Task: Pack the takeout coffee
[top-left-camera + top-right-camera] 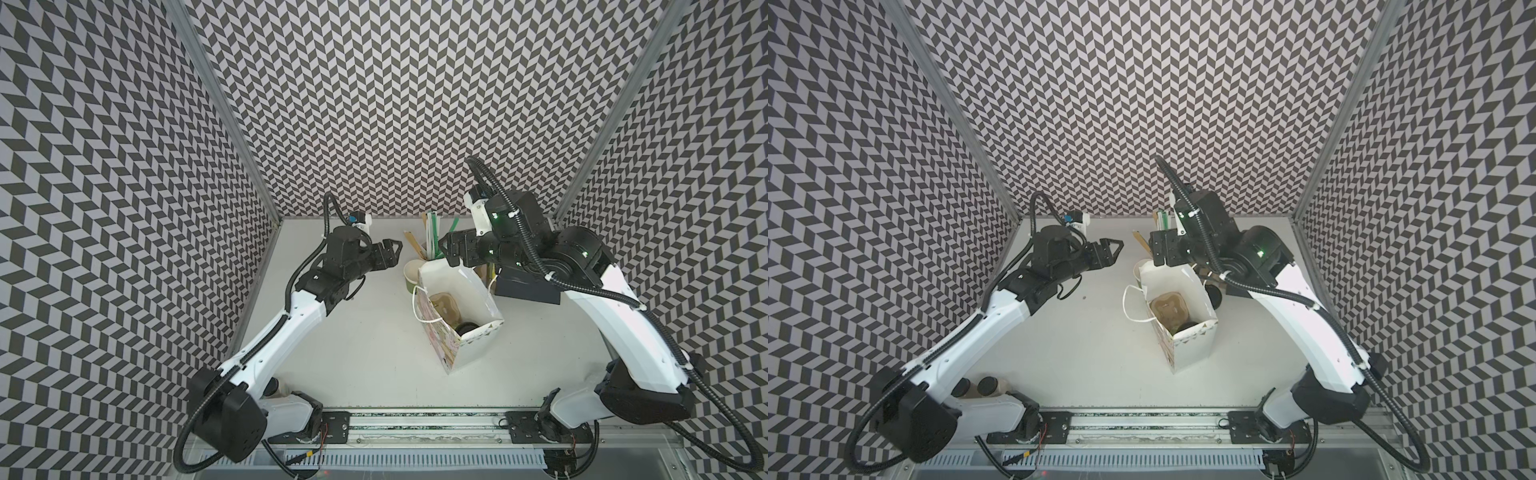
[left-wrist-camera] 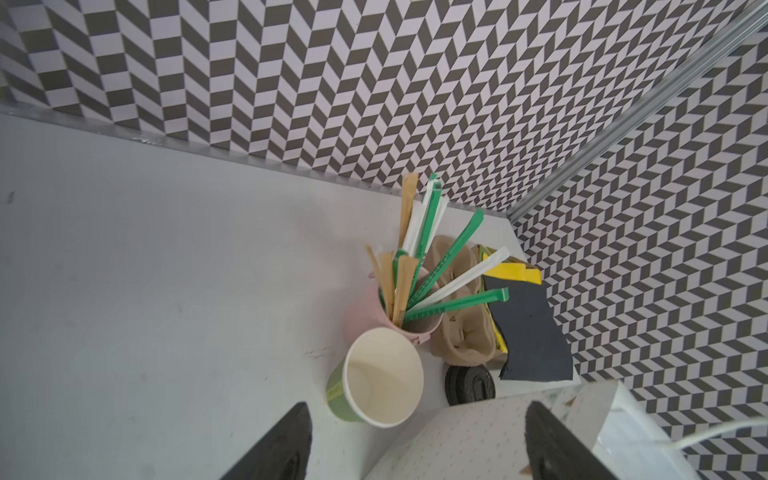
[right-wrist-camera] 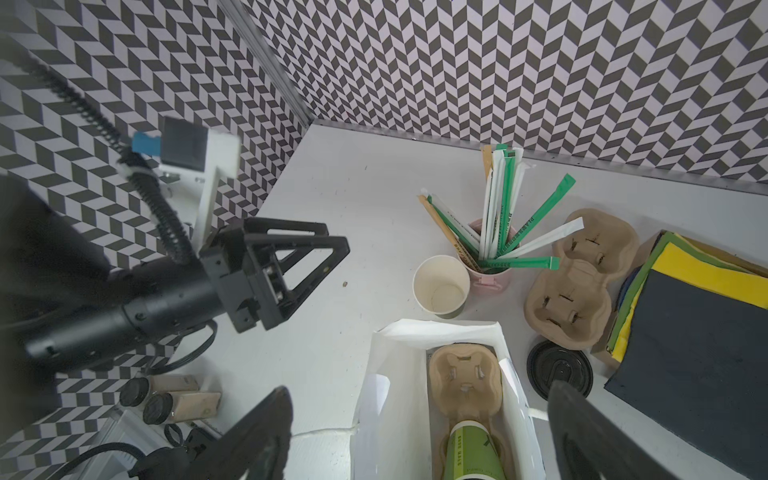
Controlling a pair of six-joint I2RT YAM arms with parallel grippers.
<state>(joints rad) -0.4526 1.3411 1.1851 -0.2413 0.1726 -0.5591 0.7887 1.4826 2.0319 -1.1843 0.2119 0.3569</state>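
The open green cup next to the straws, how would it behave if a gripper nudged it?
The open green cup looks empty and lidless, so probably light and easy to slide or tip. Its thin paper wall would likely dent if squeezed.

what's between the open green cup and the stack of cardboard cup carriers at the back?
The pink cup of straws stands between the open green cup and the cardboard cup carriers, close beside the green cup. The right wrist view shows it best.
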